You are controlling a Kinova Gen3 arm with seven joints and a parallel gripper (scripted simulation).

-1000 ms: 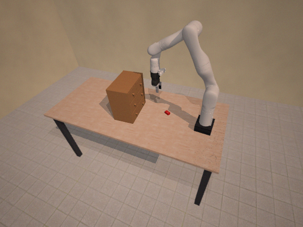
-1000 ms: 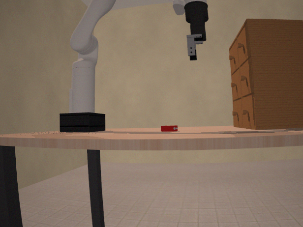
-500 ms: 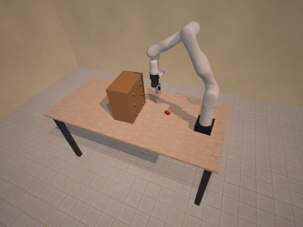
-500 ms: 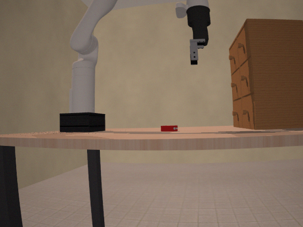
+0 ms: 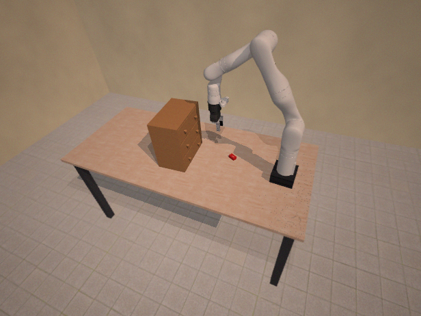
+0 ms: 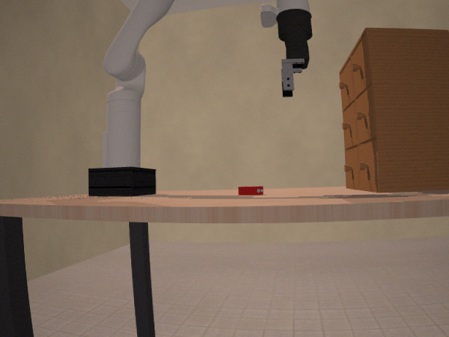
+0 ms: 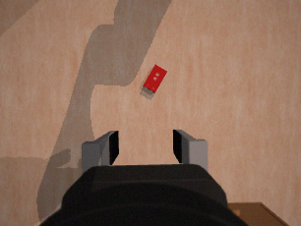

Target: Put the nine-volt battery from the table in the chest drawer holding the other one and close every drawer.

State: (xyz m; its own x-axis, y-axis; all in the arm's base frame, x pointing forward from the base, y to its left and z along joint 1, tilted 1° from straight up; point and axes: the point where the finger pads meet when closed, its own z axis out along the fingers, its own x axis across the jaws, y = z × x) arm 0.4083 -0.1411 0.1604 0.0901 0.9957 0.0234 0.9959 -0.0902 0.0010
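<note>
The battery (image 5: 232,156) (image 6: 251,190) (image 7: 155,79) lies on the table (image 5: 212,181) (image 6: 226,214) (image 7: 236,98), right of centre in the top view and above the fingers in the wrist view. The gripper (image 5: 218,127) (image 6: 288,93) (image 7: 146,141) hangs wide open with nothing held. The chest (image 5: 167,143) (image 6: 412,109) (image 7: 261,211) looks shut, its contents hidden. Finding the right drawer, loading it and closing up seem all left.

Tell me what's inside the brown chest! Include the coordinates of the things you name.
I can't see inside: all the drawers of the chest (image 5: 171,147) (image 6: 412,109) look pushed in, so whatever they hold is covered. Only the drawer fronts, their knobs, the side and the plain top show.
</note>
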